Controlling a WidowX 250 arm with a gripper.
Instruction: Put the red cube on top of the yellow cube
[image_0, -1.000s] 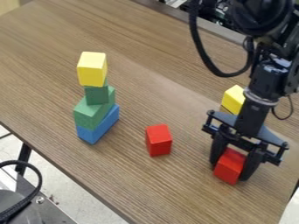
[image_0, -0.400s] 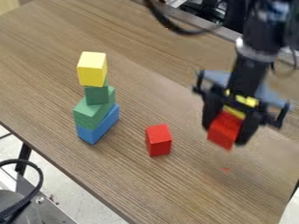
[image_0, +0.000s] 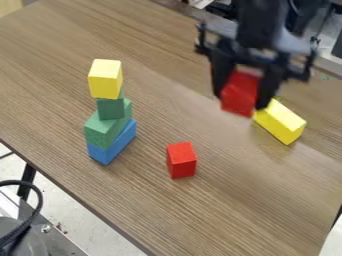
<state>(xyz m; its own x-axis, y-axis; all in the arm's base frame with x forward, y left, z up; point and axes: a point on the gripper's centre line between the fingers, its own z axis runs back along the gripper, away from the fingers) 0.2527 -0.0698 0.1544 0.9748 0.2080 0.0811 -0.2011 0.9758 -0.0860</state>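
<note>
Camera view, items as we find them.

Item: one black gripper (image_0: 240, 100), hanging over the upper right part of the wooden table (image_0: 200, 215), fingers pointing down. Jaws: drawn in on a red cube, one on each side of it.

Item: the held red cube (image_0: 238, 94), somewhat blurred, raised above the table; we see its lower end slightly tilted between the fingers. It is well apart from the stack on the left.

Item: one stack, left of centre, four pieces. From the top down we list a yellow cube (image_0: 105, 80), a small green block (image_0: 111, 108), a larger green block (image_0: 103, 127) and a blue block (image_0: 112, 145), the last resting on the table. The top of the yellow cube is bare.

Item: a second red cube (image_0: 182, 161), standing alone on the table, to the right of the stack and near the middle.

Item: one yellow block (image_0: 282, 122), longer than it is wide, lying at a slant on the table. We note its upper end partly behind the gripper.

Item: one black cable (image_0: 38, 200), curving at the lower left, beyond the table's edge.
</note>
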